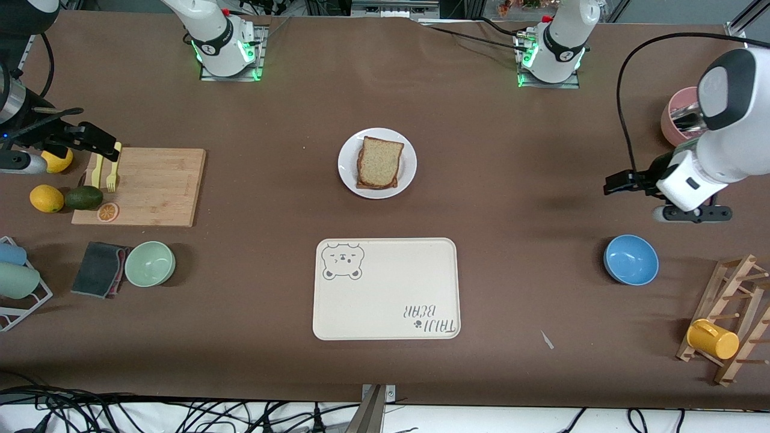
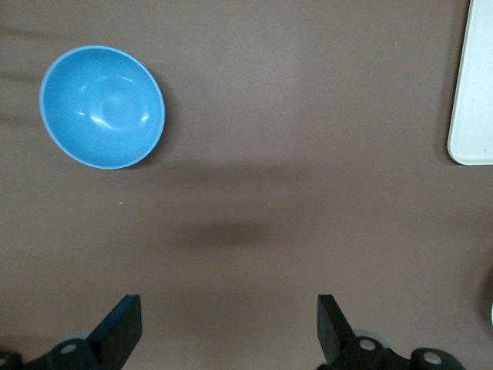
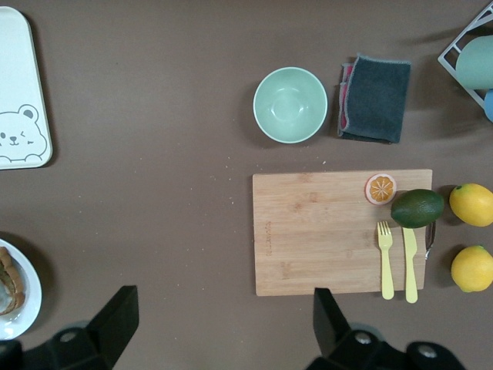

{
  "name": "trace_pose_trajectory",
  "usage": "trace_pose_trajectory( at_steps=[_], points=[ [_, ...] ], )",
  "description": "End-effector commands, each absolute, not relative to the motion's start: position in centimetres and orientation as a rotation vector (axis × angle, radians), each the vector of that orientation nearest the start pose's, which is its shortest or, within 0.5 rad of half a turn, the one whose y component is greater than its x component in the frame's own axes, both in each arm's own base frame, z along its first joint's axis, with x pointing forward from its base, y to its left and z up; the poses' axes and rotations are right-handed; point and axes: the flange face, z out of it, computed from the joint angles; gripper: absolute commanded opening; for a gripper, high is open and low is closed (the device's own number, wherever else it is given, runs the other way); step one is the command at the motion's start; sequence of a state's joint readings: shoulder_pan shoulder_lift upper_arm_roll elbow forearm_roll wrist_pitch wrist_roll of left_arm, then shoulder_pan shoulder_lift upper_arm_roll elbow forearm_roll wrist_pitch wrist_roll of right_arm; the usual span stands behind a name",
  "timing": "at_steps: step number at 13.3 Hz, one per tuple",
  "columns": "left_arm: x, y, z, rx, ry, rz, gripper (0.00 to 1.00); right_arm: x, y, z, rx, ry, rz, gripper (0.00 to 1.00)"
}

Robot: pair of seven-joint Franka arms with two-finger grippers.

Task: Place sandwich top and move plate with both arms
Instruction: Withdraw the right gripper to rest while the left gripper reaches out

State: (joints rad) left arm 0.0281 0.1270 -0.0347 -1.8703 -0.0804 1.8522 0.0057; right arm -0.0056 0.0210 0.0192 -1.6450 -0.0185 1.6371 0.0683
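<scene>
Hovering wide at both table ends — left gripper (image 1: 613,182) and right gripper (image 1: 108,147) spread empty — I see the plate (image 1: 348,171) midway between them, sandwich top (image 1: 379,162) already on it.

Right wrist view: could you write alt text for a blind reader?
The right gripper hangs with open fingers over brown table, above a rectangular wooden cutting board carrying a yellow plastic fork, yellow knife, orange slice and dark green avocado. Beside it lie two yellow lemons, a pale green bowl and a grey folded cloth.
</scene>
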Motion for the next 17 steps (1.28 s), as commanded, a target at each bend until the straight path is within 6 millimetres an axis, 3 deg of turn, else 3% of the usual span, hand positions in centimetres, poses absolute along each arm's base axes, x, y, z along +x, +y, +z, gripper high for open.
trace_pose_trajectory(
  at_steps=[1,4,6,9,12,15,17],
  points=[
    [55.4,-3.2,40.1,-3.250,-0.003,0.200,1.00,55.6,0.4,58.8,-3.158,0.085,0.028,1.00],
    [53.9,-4.6,36.2,-3.336,-0.095,0.196,1.00,55.4,0.8,59.8,-3.160,0.066,0.006,1.00],
    [52.9,-7.4,34.1,-3.339,-0.033,0.208,1.00,55.4,0.7,59.7,-3.159,0.066,0.011,1.00],
    [51.1,-11.9,30.7,-3.474,-0.176,0.196,1.00,55.6,-0.3,59.4,-3.158,0.042,0.021,1.00],
    [50.1,-17.2,29.1,-3.538,-0.171,0.201,1.00,55.4,-0.2,59.5,-3.159,0.037,0.034,1.00],
    [49.4,-19.7,27.2,-3.605,-0.306,0.253,1.00,55.4,0.1,59.4,-3.151,0.033,0.036,1.00],
    [48.8,-21.7,25.5,-3.660,-0.245,0.214,1.00,55.4,0.1,59.4,-3.143,0.036,0.036,1.00]
  ],
)
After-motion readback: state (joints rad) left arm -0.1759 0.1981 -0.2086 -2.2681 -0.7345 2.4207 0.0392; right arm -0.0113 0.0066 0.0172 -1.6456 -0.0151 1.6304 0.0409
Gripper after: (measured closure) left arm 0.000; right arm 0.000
